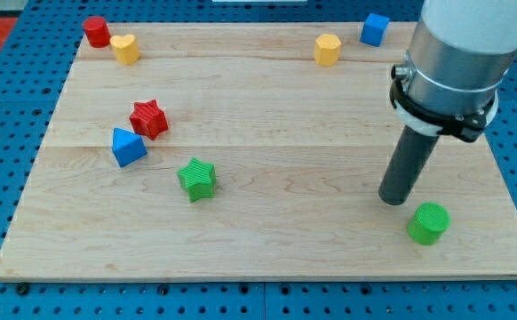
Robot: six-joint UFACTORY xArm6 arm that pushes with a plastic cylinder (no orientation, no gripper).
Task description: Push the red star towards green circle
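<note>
The red star (148,118) is a small ridged block with blunt points and a glossy top face. It lies on the wooden board (267,258) toward the view's left, touching or just beside the blue triangular block (128,147) below it. The green star (196,179) sits near, toward the view's lower right of both.

The green circle (429,222), a short ribbed cylinder, stands near the board's lower right corner, well apart from the red star. The rod's tip (393,199) rests on the board just beside the green circle, up and to its left. The tool is a plain rod with nothing to spread or pinch.

Along the top edge sit a red cylinder (97,32), a yellow block (125,49), a yellow hexagonal block (327,50) and a blue cube (375,29).
</note>
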